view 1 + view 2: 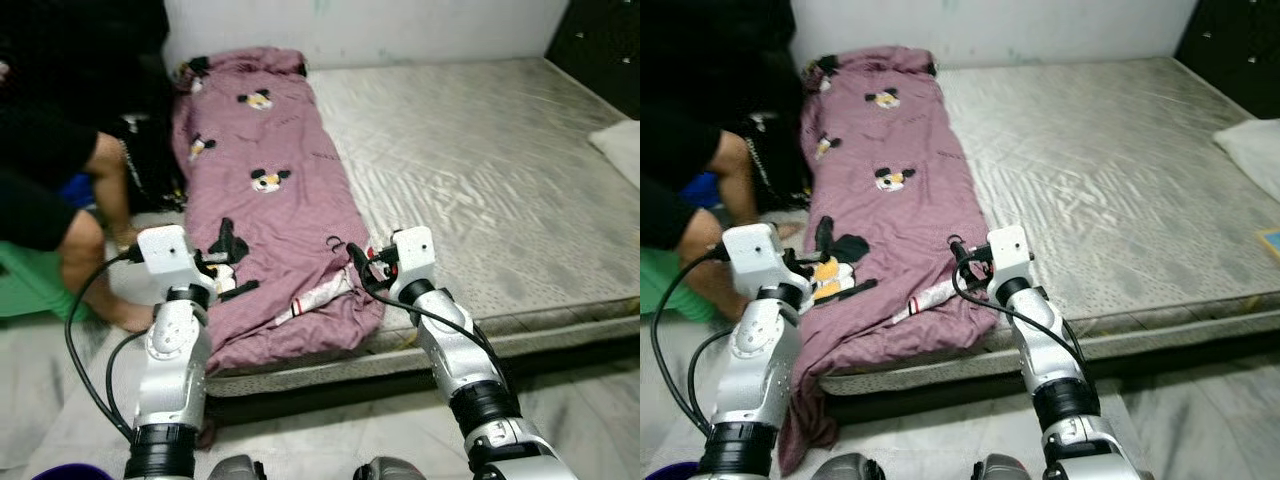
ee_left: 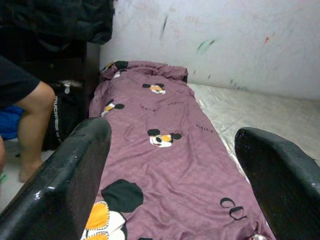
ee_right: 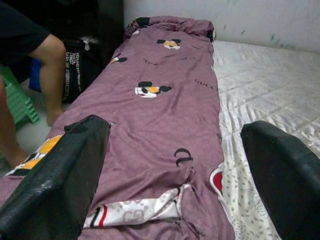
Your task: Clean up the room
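- The purple quilt [image 1: 270, 210] lies folded into a long strip along the left side of the bed [image 1: 480, 170] — its long axis runs straight away from the robot, from the near edge of the mattress up to the wall [image 2: 225, 40].
- Its near end bunches at the mattress edge and spills a little over the front; in the right eye view some cloth hangs down towards the floor [image 1: 600, 420] at the near-left corner.
- The left gripper [image 1: 222, 262] sits over the quilt's near-left part, fingers spread wide and holding nothing; the left wrist view looks down the length of the strip between the two black fingers [image 2: 65, 185].
- The right gripper [image 1: 358, 268] hovers at the quilt's near-right edge, just beside the white patterned fold [image 3: 135, 212]; it too is released, fingers well apart, with the cloth's right border lying between them.
- Both grippers flank the near end, one at each side, so either is near enough — the strip lies ahead of and below the fingers, not yet touched as far as I can judge.
- Open room: the bare grey mattress to the right of the quilt is wide and free, with a white pillow [image 1: 622, 145] far off at its right edge.
- Tight side: a seated person [image 1: 60, 190] and a green stool [image 1: 30, 285] are close on the left, beside the left arm.
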Controlling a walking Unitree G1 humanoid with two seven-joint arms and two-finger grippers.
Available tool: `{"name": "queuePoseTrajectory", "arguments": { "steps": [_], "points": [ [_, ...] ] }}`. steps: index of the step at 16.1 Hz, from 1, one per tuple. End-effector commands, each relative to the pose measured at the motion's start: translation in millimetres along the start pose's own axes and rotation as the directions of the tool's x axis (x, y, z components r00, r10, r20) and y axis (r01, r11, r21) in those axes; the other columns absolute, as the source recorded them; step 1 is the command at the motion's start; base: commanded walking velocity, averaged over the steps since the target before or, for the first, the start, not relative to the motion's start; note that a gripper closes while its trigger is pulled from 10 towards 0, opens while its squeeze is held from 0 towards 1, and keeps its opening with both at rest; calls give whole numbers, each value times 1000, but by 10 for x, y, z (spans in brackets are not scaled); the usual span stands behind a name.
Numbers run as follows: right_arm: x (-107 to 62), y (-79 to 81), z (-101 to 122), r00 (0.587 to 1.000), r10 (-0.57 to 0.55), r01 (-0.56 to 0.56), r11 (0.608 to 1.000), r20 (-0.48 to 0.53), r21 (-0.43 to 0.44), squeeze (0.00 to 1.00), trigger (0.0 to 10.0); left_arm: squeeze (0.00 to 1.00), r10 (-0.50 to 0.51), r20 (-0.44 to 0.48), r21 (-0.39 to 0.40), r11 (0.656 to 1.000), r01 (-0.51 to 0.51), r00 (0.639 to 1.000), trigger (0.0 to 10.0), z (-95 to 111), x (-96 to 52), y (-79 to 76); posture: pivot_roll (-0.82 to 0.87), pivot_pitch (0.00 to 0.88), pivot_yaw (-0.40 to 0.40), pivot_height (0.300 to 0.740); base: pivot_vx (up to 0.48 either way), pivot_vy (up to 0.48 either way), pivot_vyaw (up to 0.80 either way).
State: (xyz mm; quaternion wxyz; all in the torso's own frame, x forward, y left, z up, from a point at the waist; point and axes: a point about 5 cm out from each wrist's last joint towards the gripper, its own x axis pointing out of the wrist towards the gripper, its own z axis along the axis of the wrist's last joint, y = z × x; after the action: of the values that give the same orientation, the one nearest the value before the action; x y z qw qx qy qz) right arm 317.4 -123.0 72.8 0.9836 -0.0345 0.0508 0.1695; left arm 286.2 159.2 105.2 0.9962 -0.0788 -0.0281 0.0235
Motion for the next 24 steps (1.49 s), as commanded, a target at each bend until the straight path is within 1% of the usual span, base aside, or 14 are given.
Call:
{"name": "queuePoseTrajectory", "arguments": {
  "steps": [1,5,9,15,17,21,24],
  "points": [
    [-5,-15,21,1000,-9,9,1000,4,8,0,10000,0,-13,-1,9,1000,13,1000,10000,20,-1,-1,-51,0,13,740,0,0,0],
    [21,-3,44,1000,-1,1,1000,6,10,0,10000,0,-23,5,9,1000,23,1000,10000,43,6,-17,-44,0,11,740,0,0,0],
    [33,-38,66,999,-31,31,999,17,17,0,10000,0,-32,-7,4,999,32,999,10000,23,-35,-37,-46,0,19,740,259,0,0],
    [14,-116,60,998,-58,58,998,14,-1,0,10000,0,-41,-13,8,999,41,999,10000,18,-12,-57,-54,0,26,740,318,0,0],
    [14,-120,60,998,-61,61,998,14,-2,0,10000,0,-43,-11,8,999,43,999,10000,22,-10,-58,-55,0,26,740,322,0,0],
    [16,-134,58,998,-69,69,998,13,-11,0,10000,0,-24,-30,21,999,24,999,10000,0,-11,-46,-55,0,28,740,0,0,0],
    [9,-149,41,997,-80,80,997,4,-6,0,10000,0,-17,-33,10,1000,18,999,10000,-4,-9,-51,-56,0,30,740,0,0,0]
  ]
}}
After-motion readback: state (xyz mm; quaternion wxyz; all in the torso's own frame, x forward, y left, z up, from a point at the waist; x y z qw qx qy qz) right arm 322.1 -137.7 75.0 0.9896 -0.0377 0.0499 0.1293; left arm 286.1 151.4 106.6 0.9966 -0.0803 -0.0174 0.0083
